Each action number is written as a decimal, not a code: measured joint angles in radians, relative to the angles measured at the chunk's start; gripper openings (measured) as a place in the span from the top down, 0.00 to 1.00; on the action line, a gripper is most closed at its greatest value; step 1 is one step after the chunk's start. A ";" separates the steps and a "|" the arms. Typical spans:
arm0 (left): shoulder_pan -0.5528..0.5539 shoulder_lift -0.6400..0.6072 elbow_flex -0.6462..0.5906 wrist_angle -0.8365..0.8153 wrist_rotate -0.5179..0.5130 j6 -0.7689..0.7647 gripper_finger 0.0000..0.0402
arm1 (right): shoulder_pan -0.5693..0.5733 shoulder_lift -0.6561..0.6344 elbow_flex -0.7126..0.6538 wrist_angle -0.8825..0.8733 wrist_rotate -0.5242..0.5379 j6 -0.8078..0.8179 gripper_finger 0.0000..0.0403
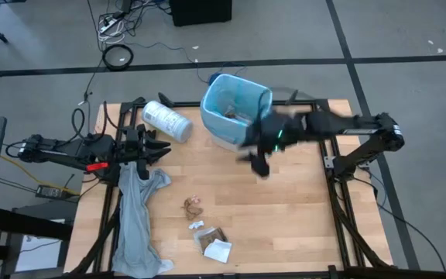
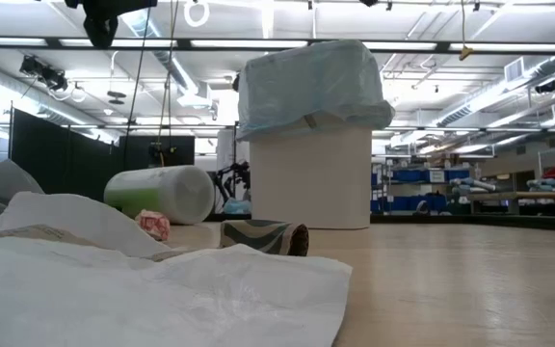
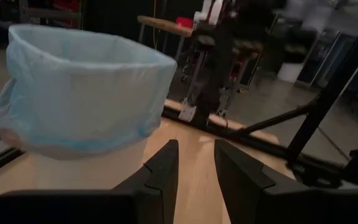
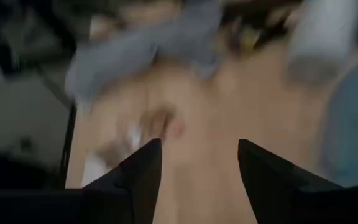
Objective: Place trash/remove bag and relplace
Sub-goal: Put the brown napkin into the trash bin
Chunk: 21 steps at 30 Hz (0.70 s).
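Observation:
A white bin (image 1: 224, 136) lined with the light-blue bag (image 1: 235, 99) stands at the table's far middle, with a scrap of trash (image 1: 230, 115) inside it. More trash lies at the near middle: a brown wrapper (image 1: 194, 205), a dark packet (image 1: 211, 236) and a white paper (image 1: 219, 250). My right gripper (image 1: 259, 161) hovers blurred just near-right of the bin. In its wrist view its fingers (image 4: 143, 168) stand open with nothing between them. My left gripper (image 1: 159, 147) waits open at the table's left, pointing level at the bin (image 3: 73, 162).
A white printed roll (image 1: 166, 120) lies left of the bin. A long limp grey sheet (image 1: 136, 221) runs from below my left gripper to the near left edge. Bare wood lies to the right of the trash. Cables lie on the floor beyond the table.

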 joint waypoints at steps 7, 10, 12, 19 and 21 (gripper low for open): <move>0.000 0.005 0.000 -0.008 0.000 0.000 0.72 | 0.205 0.074 -0.228 0.155 0.163 -0.035 0.53; 0.000 0.005 0.000 -0.008 -0.003 0.001 0.72 | 0.204 0.138 -0.322 0.344 0.211 -0.130 0.53; 0.000 0.005 0.000 -0.008 -0.005 0.002 0.72 | 0.190 0.203 -0.357 0.475 0.200 -0.189 0.52; 0.000 0.005 0.000 -0.016 -0.006 0.001 0.72 | 0.124 0.444 -0.333 0.857 -0.058 -0.253 0.45; 0.000 0.005 0.000 -0.025 -0.006 0.001 0.72 | 0.105 0.487 -0.324 0.930 -0.125 -0.259 0.43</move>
